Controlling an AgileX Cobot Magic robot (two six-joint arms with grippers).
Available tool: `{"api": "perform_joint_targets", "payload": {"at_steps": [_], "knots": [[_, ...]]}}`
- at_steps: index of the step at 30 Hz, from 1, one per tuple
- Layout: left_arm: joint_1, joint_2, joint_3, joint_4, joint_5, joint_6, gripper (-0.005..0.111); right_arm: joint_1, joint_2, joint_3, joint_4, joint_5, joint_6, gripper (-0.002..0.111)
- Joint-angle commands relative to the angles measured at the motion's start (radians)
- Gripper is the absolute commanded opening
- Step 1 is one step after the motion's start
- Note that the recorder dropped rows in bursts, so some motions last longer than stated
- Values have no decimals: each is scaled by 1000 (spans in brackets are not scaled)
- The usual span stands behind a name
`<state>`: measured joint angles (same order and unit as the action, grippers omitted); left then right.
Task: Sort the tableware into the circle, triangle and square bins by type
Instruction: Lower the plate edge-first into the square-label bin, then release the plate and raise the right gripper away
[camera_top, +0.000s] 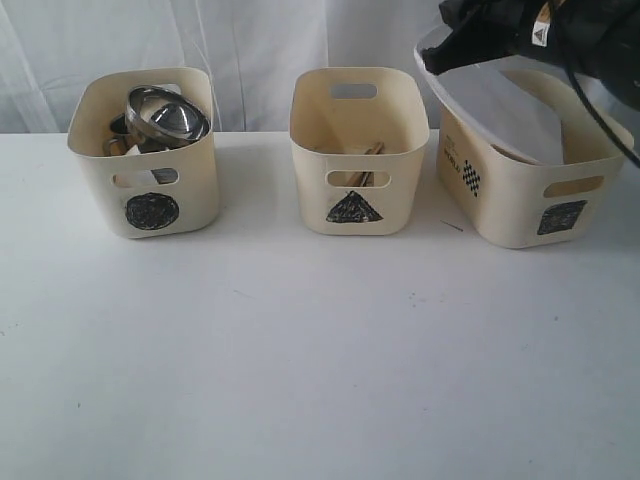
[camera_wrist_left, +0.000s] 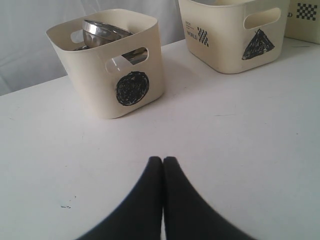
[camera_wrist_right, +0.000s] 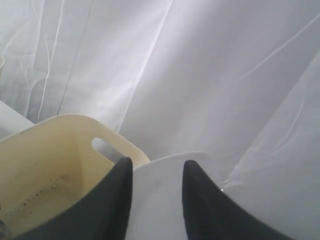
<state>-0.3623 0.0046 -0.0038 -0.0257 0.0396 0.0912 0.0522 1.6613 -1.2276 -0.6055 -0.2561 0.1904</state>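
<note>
The large white squarish plate (camera_top: 500, 100) lies tilted across the top of the square bin (camera_top: 520, 215), its upper edge under my right gripper (camera_top: 440, 52). In the right wrist view the right gripper (camera_wrist_right: 155, 167) is open, its fingers standing apart over the plate's face (camera_wrist_right: 160, 200) without pinching it. The circle bin (camera_top: 150, 170) holds a steel bowl (camera_top: 165, 115) on top of other steel ware. Wooden chopsticks (camera_top: 372, 150) show in the triangle bin (camera_top: 355, 160). My left gripper (camera_wrist_left: 163, 159) is shut and empty, low over the table in front of the circle bin (camera_wrist_left: 115, 70).
The three cream bins stand in a row at the back of the white table (camera_top: 300, 340). A white curtain (camera_top: 250, 40) hangs close behind them. The triangle bin (camera_wrist_left: 235, 35) is beside the circle bin in the left wrist view.
</note>
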Motion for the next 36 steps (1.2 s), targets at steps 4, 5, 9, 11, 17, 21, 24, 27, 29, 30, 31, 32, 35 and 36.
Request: {"api": "perform_joint_targets", "payload": {"at_steps": [4, 5, 9, 11, 17, 21, 24, 27, 29, 30, 31, 32, 35, 36], "knots": [[1, -5, 4, -3, -3, 1, 0, -26, -131, 36, 21, 20, 72, 33], [1, -5, 4, -3, -3, 1, 0, -29, -150, 56, 27, 12, 77, 32], [1, -5, 4, -3, -3, 1, 0, -35, -261, 149, 45, -10, 84, 23], [1, -5, 4, -3, -3, 1, 0, -35, -319, 193, 63, -22, 90, 16], [1, -5, 4, -3, -3, 1, 0, -35, -527, 371, 76, -61, 142, 1], [1, -5, 4, -3, -3, 1, 0, -35, -684, 513, 76, -63, 153, 0], [1, -5, 4, -3, -3, 1, 0, -35, -795, 618, 81, -61, 153, 0], [1, -5, 4, -3, -3, 1, 0, -35, -904, 722, 92, -53, 153, 0], [1, -5, 4, -3, -3, 1, 0, -35, -982, 790, 121, -40, 153, 0], [1, -5, 4, -3, -3, 1, 0, -35, -1019, 821, 140, -37, 153, 0], [1, -5, 4, -3, -3, 1, 0, -35, -1048, 844, 145, -35, 153, 0], [1, -5, 4, -3, -3, 1, 0, -35, -1084, 868, 145, -27, 153, 0], [1, -5, 4, -3, -3, 1, 0, -35, -1173, 905, 145, 34, 153, 0], [1, -5, 4, -3, -3, 1, 0, -35, -1201, 910, 145, 80, 153, 0]]}}
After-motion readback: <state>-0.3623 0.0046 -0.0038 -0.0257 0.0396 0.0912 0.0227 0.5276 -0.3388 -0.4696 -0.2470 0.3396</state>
